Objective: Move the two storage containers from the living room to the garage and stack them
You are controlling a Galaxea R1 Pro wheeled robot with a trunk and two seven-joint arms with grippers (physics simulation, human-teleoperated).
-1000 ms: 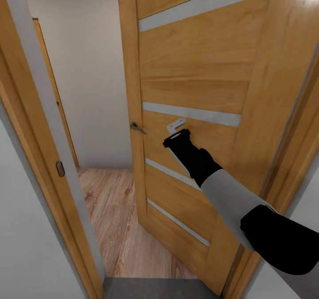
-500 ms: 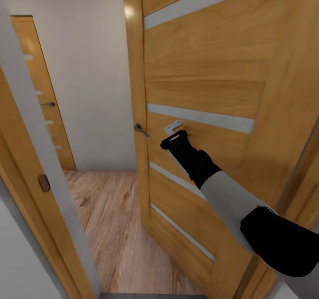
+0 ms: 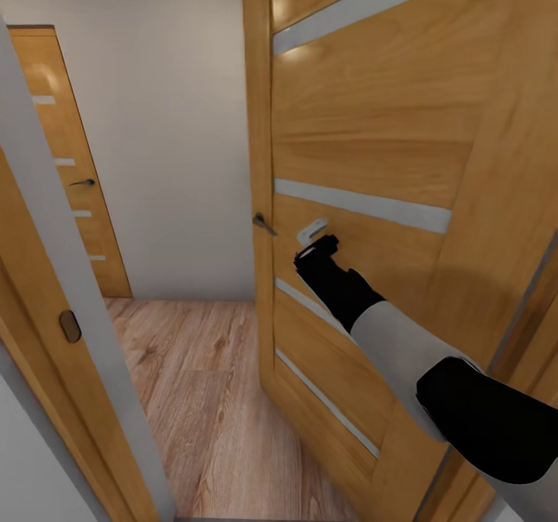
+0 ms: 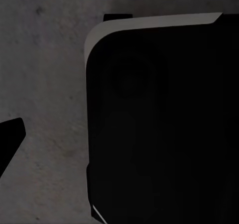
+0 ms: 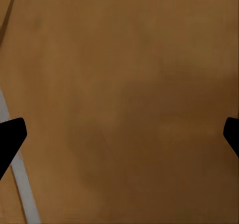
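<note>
Right tool [image 3: 311, 232], fingers spread, presses the garage door [image 3: 364, 142] ajar toward the wood-floored hall [image 3: 209, 398]; left tool's state unclear; both containers apparently remain to fetch.

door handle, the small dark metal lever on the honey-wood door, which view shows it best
The head view: the small dark metal lever juts from the honey-wood door's edge, beside the right claw. The right wrist view shows bare door wood close up; the left wrist view shows grey floor.
</note>
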